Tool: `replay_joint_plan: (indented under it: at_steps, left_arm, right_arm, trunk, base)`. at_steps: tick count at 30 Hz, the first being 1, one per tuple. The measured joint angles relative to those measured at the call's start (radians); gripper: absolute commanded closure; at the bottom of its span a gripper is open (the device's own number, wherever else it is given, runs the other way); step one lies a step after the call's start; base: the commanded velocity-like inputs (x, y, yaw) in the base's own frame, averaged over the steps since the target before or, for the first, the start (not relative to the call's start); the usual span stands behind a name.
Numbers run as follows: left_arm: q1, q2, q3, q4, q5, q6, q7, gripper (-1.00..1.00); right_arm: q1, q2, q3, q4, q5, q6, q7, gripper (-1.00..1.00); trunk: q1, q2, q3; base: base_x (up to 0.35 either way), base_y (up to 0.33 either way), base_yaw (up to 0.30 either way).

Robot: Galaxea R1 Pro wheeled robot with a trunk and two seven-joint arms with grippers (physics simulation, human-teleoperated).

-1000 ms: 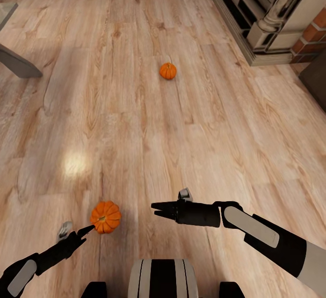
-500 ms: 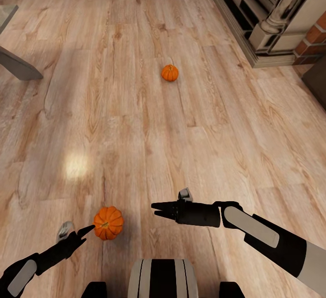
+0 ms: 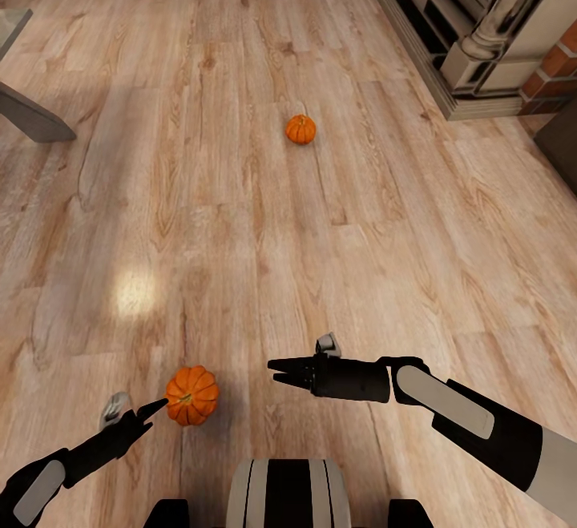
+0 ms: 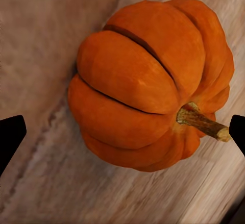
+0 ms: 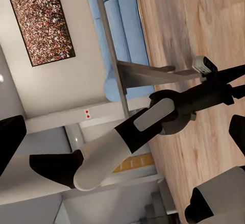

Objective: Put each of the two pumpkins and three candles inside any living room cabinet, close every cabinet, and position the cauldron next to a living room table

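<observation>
Nearest the robot, the left gripper (image 3: 154, 409) hangs low over the wooden floor (image 3: 240, 255) with its fingers spread wide; in the left wrist view the two dark fingertips (image 4: 10, 137) sit at either edge with the near pumpkin (image 4: 150, 83) between them and bare floor showing on both sides, so nothing is gripped yet. In the head view that pumpkin (image 3: 191, 395) lies on the floor just ahead of the fingers, tipped so its stem (image 4: 201, 123) points sideways toward one finger.

The step in hand looks like the grasp of this first pumpkin. To do it well, the gripper should come forward until the widest part of the body sits between the fingers, then close across the ribs rather than on the stem, which could slip or roll the fruit away. A slow, level close should keep it from skidding on the smooth boards.

Beside it, the right gripper (image 3: 276, 371) is held out level above the floor, its fingers slightly parted and holding nothing.

Farther on, the second pumpkin (image 3: 300, 129) sits alone on the floor, well apart from both arms. Beyond it to the right stands a fireplace (image 3: 481, 23), and a grey table leg (image 3: 32, 115) shows at the left edge.
</observation>
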Motion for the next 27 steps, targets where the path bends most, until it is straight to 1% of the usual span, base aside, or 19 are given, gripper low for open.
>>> replay_joint_plan:
  at_steps: [2, 24, 27]
  left_arm:
    - [0.000, 0.000, 0.000, 0.000, 0.000, 0.000, 0.000, -1.00]
    - [0.000, -0.004, 0.000, -0.001, 0.000, -0.002, 0.000, -1.00]
    - [0.000, -0.003, 0.000, -0.001, 0.000, -0.002, 0.000, -1.00]
  right_arm:
    - [0.000, 0.000, 0.000, 0.000, 0.000, 0.000, 0.000, -1.00]
    - [0.000, 0.000, 0.000, -0.002, 0.000, 0.000, 0.000, -1.00]
    - [0.000, 0.000, 0.000, -0.002, -0.001, 0.000, 0.000, -1.00]
  trunk:
    - [0.000, 0.000, 0.000]
    - [0.010, -0.005, -0.085]
    - [0.010, -0.005, -0.085]
  base:
    - [0.000, 0.000, 0.000]
    - [0.000, 0.000, 0.000]
    - [0.000, 0.000, 0.000]
